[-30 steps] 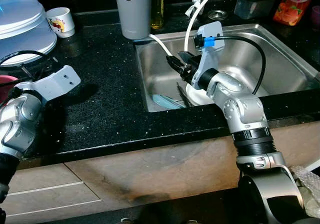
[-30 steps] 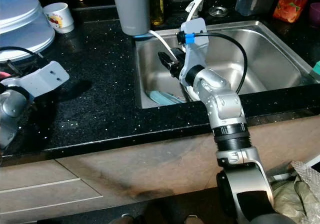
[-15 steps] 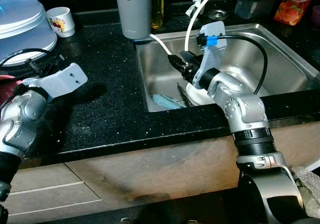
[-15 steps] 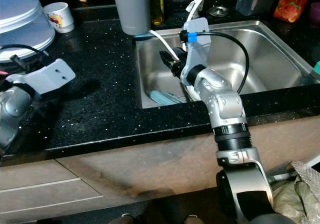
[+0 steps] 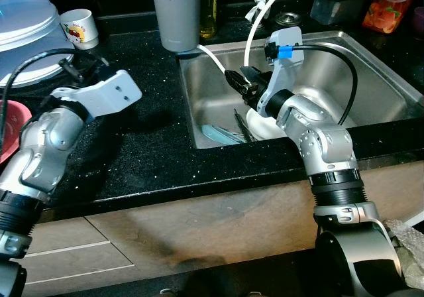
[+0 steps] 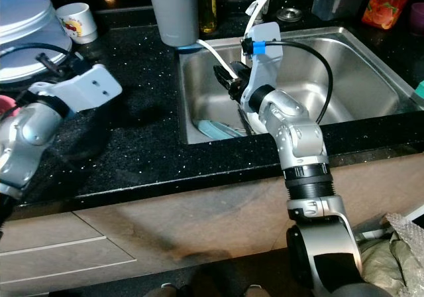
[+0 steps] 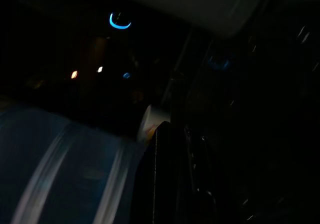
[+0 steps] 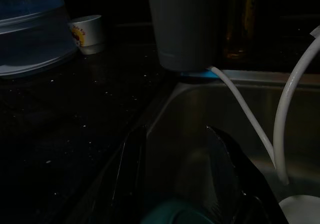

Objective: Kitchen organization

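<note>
Right pincer spread, hovering in stainless steel sink; teal plate lies directly below, nearer right arm.

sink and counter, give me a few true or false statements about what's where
1. The right tool is over the steel sink, fingers apart. True.
2. A white plate lies in the sink. True.
3. The grey tumbler stands inside the sink. False: it stands on the black counter at the sink's back left corner.
4. The small white cup lies tipped over. False: it stands upright.
5. The left tool holds the cup. False: the left arm is raised above the counter, apart from it.
</note>
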